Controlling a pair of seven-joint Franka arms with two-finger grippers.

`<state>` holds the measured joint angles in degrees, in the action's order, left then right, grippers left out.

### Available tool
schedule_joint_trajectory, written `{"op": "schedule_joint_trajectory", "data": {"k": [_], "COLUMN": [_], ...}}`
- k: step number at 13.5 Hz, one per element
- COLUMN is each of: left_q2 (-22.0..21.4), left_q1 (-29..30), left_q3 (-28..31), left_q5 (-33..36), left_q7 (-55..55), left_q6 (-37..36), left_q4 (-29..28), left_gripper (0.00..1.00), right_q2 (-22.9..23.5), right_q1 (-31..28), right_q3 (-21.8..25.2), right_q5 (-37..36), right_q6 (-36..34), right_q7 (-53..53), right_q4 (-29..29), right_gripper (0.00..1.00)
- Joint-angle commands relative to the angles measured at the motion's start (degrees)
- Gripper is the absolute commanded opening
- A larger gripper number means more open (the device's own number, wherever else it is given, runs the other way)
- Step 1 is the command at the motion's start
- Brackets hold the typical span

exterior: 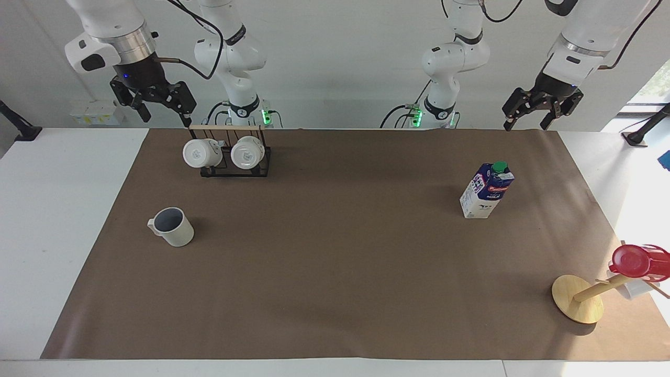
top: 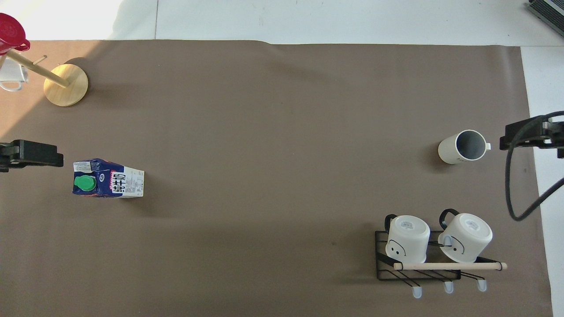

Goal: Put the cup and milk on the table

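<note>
The cream-white cup [exterior: 171, 226] [top: 462, 146] stands upright on the table's brown sheet [exterior: 335, 272] toward the right arm's end, with its handle pointing to that end. The blue-and-white milk [exterior: 487, 191] [top: 108, 178] stands upright on the sheet toward the left arm's end, green cap on top. My right gripper [exterior: 162, 112] hangs open and empty, high over the sheet, at the cup's end of the table. My left gripper [exterior: 526, 123] hangs open and empty over the sheet, above the milk's end of the table. Neither gripper touches anything.
A black wire rack [exterior: 235, 157] [top: 418, 259] with two white mugs stands near the robots, toward the right arm's end. An upright wooden mug tree [exterior: 578, 298] [top: 66, 84] carrying a red cup [exterior: 633, 261] stands farthest from the robots at the left arm's end.
</note>
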<state>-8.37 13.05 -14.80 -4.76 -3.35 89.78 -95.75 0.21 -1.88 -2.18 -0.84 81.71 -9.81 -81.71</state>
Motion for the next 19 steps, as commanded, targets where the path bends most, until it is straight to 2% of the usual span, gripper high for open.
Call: {"op": "schedule_joint_trajectory", "data": {"k": [1, 19], "left_q2": [0.02, 0.02], "left_q1": [0.83, 0.13], "left_q3": [-0.41, -0.41], "left_q5": [-0.6, -0.6], "left_q7": [-0.42, -0.51], "left_q6": [-1.27, -1.27], "left_q4": [0.65, 0.74], "left_gripper": [1.0, 1.0], "right_q2": [-0.65, -0.65], "right_q1": [-0.67, -0.67], "right_q3": [-0.1, -0.1], "right_q5": [1.28, 1.28], "right_q6": [-0.06, -0.06], "right_q7": [-0.21, -0.21], "right_q4": [-0.55, -0.55], "right_gripper": [1.0, 1.0]}}
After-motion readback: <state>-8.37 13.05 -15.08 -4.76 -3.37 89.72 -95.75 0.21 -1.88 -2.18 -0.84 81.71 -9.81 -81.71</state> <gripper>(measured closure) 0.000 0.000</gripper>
